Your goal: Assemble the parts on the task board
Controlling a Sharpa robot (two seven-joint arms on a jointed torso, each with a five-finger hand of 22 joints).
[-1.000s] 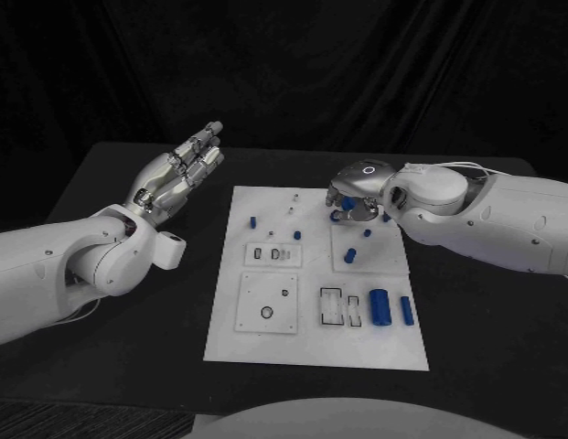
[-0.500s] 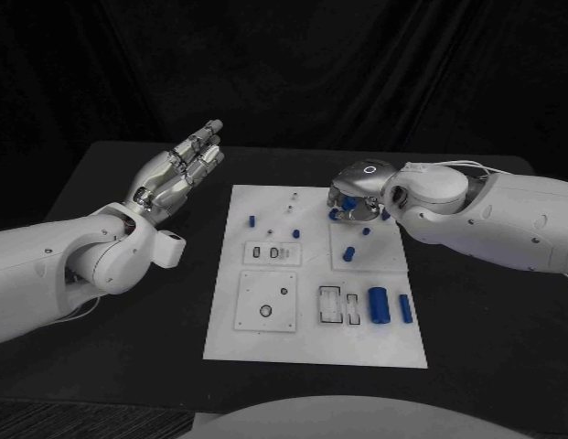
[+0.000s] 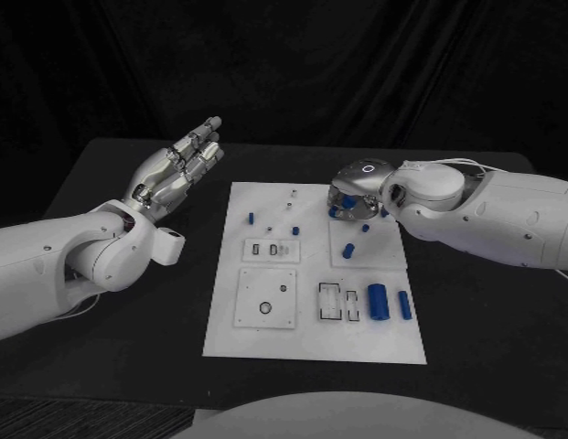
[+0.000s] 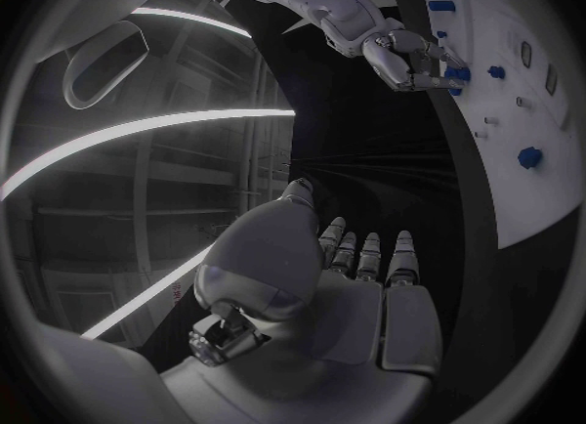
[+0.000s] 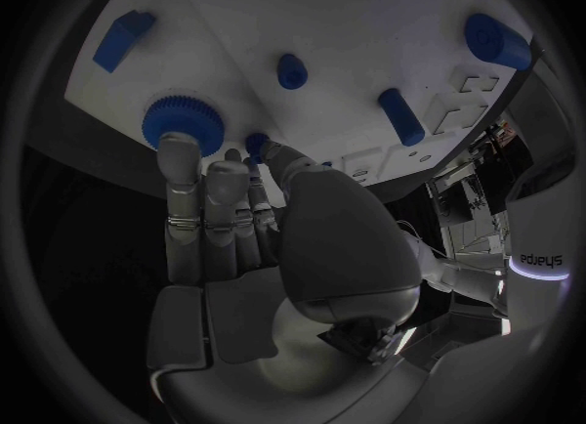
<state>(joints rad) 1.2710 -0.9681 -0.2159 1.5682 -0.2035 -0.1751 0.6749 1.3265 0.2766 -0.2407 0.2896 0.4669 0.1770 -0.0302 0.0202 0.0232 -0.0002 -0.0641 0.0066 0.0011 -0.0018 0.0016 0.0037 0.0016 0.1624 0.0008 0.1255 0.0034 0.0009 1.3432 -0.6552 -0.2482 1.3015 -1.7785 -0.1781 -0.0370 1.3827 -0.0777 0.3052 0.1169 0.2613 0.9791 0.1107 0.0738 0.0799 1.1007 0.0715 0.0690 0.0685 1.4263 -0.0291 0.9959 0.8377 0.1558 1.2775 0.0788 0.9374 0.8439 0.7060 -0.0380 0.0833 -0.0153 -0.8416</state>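
Note:
The white task board (image 3: pixel 313 343) lies mid-table with several small blue parts on it. My right hand (image 3: pixel 354 205) hovers low over its far right part. In the right wrist view one fingertip of that hand (image 5: pixel 244 238) touches the rim of a blue gear (image 5: pixel 184 121), and a small blue piece (image 5: pixel 255 141) shows by the thumb tip. Whether either is held I cannot tell. My left hand (image 3: pixel 178 172) is raised off the board's far left corner, fingers slightly curled and close together, holding nothing. The left wrist view shows it (image 4: pixel 330 287) with the right hand (image 4: pixel 409 58) beyond.
Two blue cylinders (image 3: pixel 378 302) (image 3: pixel 403 305) lie on the board's near right. A blue peg (image 3: pixel 348 251) sits just nearer than my right hand, and others (image 3: pixel 252 219) (image 3: pixel 295 232) stand at the far left. Black table (image 3: pixel 125 366) surrounds the board.

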